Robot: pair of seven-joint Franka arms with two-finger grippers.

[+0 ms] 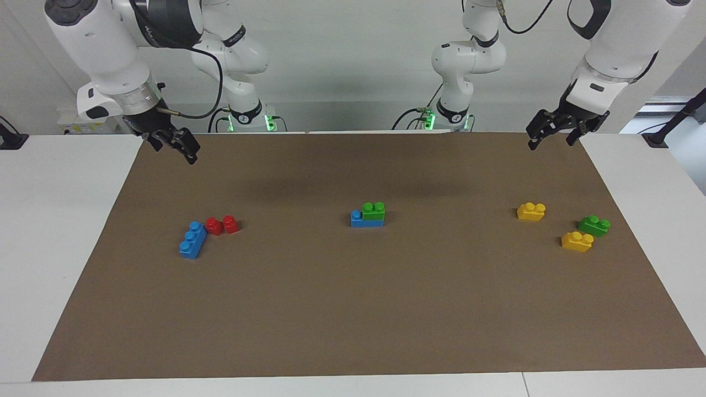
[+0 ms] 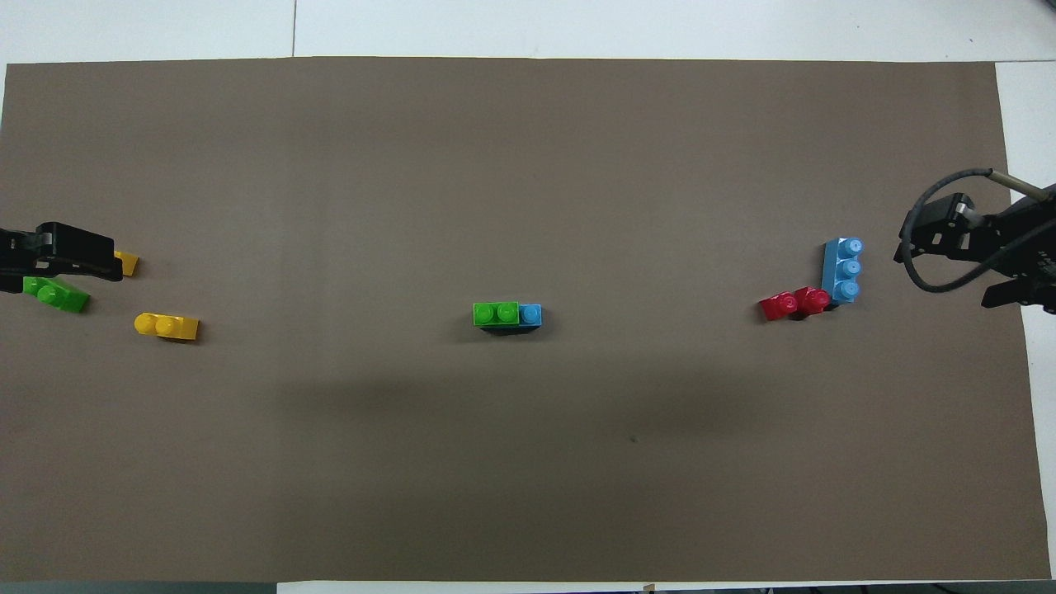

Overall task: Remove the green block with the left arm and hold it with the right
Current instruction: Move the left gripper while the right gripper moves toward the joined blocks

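Both arms are up over the short ends of the brown mat (image 1: 353, 309) that covers the tabletop (image 1: 60, 231). The left claw (image 1: 553, 134) hangs over the middle of the mat's side at the left arm's end, its fingers spread apart and holding nothing. The right claw (image 1: 175, 144) hangs over the middle of the side at the right arm's end, and it is open.

Dead centre on the mat sits the green block (image 1: 374, 213), pressed onto the top of a longer blue brick (image 1: 366, 221); one blue stud shows bare beside it, on the side toward the right arm's end. No claw is anywhere near this stack.

Toward the right arm's end, a blue three-stud brick (image 1: 192, 240) lies at an angle, with a red brick (image 1: 223, 225) touching its end that is nearer to the robots.

Toward the left arm's end there are three loose pieces: a yellow brick (image 1: 531, 211) nearest the robots, a second green brick (image 1: 594, 225) lying a little farther out toward the mat's edge, and another yellow brick (image 1: 577, 241) just beside that green one, farther from the robots.
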